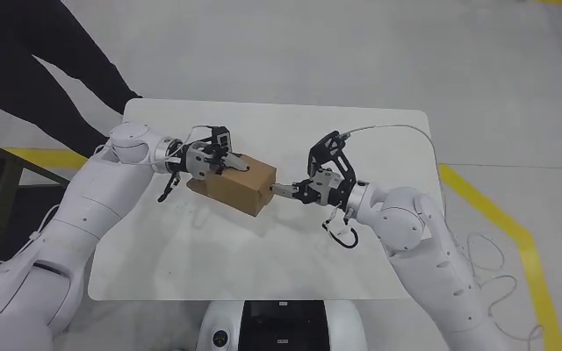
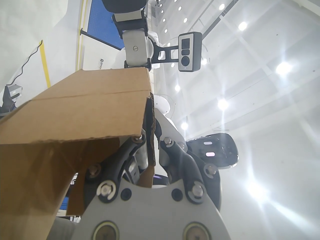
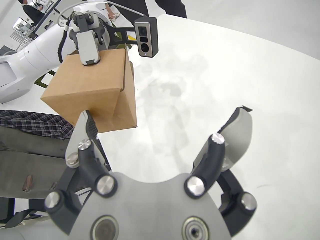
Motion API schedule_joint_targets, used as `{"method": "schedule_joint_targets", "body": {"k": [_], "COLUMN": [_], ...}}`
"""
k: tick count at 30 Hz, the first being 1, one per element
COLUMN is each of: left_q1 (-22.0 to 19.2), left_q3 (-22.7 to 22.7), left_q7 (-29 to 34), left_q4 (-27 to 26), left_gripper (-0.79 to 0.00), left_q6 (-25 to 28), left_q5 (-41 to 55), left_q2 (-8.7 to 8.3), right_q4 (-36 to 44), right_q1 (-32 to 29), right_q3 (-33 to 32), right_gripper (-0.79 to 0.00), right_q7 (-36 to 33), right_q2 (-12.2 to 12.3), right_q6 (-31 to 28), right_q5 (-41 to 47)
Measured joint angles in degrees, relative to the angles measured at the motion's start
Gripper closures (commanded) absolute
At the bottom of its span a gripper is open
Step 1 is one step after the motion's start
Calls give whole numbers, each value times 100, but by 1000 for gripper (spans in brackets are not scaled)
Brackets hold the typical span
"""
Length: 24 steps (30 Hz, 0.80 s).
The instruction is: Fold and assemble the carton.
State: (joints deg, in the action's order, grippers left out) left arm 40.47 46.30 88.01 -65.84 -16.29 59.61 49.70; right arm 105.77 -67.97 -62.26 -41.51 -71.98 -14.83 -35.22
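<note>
Clamping down on the carton (image 1: 241, 186), the left gripper (image 1: 224, 165) had that brown box by the end nearest its own arm, and a firm hold it was. One finger (image 3: 87, 48) lay flat on the outside of the upper face, and in the left wrist view a cardboard wall ran right between the finger links. The inner finger was hidden by the cardboard.

The carton sat out over the white table (image 1: 351, 254), a touch to the left of its middle. It was turned at a slant to the table's edges, its long body stretched between the two arms. It did not rest on the top but hung well above it. Its panels were squared up into a box shape, with a seam showing along one face and a rough flap edge at the held end.

Over on the other side, the right gripper (image 3: 162, 116) was spread wide, grasping nothing. One fingertip (image 3: 83, 123) touched the carton's opposite end face. The other finger (image 3: 237, 126) stood well apart from the box, over bare table top.
</note>
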Motion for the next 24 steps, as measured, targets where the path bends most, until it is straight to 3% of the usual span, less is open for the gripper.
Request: {"method": "schedule_joint_targets", "body": {"k": [24], "left_q1": [-110], "left_q3": [-701], "left_q7": [-1], "left_q4": [-48], "left_gripper": [0], "left_q6": [1], "left_q5": [1202], "left_q2": [-227], "right_q4": [454], "right_q1": [-161], "right_q3": [271], "right_gripper": [-785], "right_q7": [456], "right_q2": [9], "right_q6": [240], "right_q5": [-448]}}
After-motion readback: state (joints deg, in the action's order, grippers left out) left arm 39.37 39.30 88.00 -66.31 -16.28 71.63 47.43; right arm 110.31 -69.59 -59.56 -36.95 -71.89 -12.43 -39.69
